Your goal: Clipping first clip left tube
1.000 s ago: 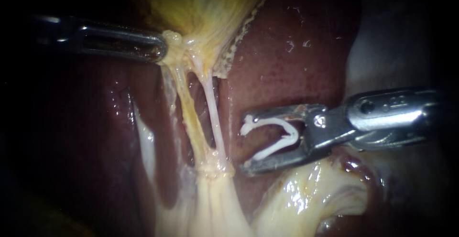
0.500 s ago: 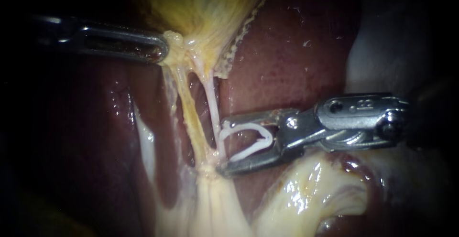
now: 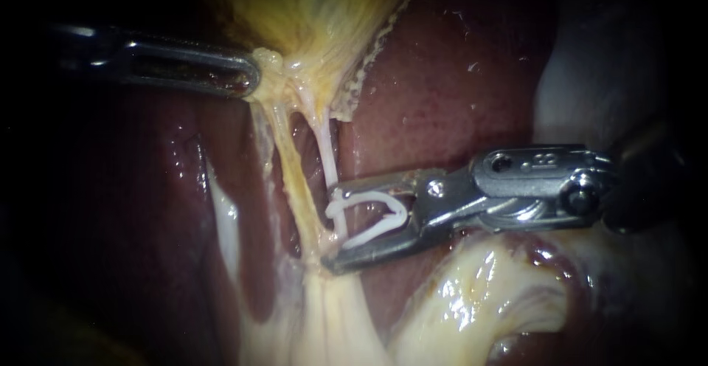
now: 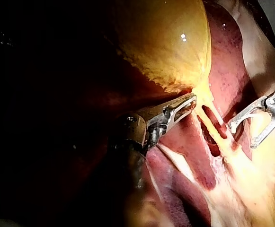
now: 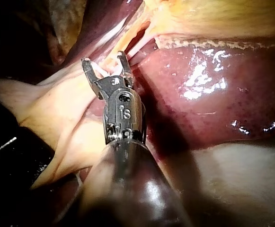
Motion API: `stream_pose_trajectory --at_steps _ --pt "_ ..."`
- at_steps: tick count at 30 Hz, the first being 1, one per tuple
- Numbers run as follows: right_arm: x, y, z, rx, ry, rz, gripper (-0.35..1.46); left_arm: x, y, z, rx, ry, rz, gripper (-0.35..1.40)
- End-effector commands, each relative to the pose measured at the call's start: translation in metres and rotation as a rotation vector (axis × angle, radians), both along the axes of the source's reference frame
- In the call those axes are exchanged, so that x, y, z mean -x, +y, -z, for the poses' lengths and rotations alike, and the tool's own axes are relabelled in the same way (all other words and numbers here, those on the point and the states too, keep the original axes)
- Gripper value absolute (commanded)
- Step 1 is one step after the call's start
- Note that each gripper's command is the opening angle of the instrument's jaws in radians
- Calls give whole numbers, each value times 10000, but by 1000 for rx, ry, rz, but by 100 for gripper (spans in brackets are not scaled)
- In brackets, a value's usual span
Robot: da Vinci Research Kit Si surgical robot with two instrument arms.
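Tissue is stretching taut in the endoscope view. The left tube is running as a thin, wet, yellowish strand down from the gallbladder. I am judging it soft, slippery and easily torn, best taken mid-span. The right instrument is holding an open white clip in wide-standing jaws, which are straddling the paler tube just beside it.

In the left wrist view, the left instrument is clamping the gallbladder's neck.

In the right wrist view, the jaws are gaping toward both strands.

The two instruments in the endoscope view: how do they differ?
The left instrument has its jaws clamped on the gallbladder; the right instrument has jaws standing wide apart, holding a white clip. The left instrument comes in high, the right instrument lower, at a pale tube. Both are shiny metal.
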State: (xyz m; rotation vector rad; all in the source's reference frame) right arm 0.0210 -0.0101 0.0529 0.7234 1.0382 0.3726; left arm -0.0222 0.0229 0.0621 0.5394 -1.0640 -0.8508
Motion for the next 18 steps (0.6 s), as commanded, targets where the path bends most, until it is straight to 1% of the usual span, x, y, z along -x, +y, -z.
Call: stream_pose_trajectory --at_steps 1,6,9,18 --pt "0 -1 -1 -3 -2 -1 48 0 0 0 0 0 0 -35" --pt "-1 -3 -10 -5 -1 4 48 1 -1 0 0 0 0 -35" --pt "-2 -4 -14 -13 -4 1 48 1 -1 -1 1 0 1 -35" --pt "-4 -8 -33 -26 -3 13 47 1 -1 -1 1 1 1 -35"
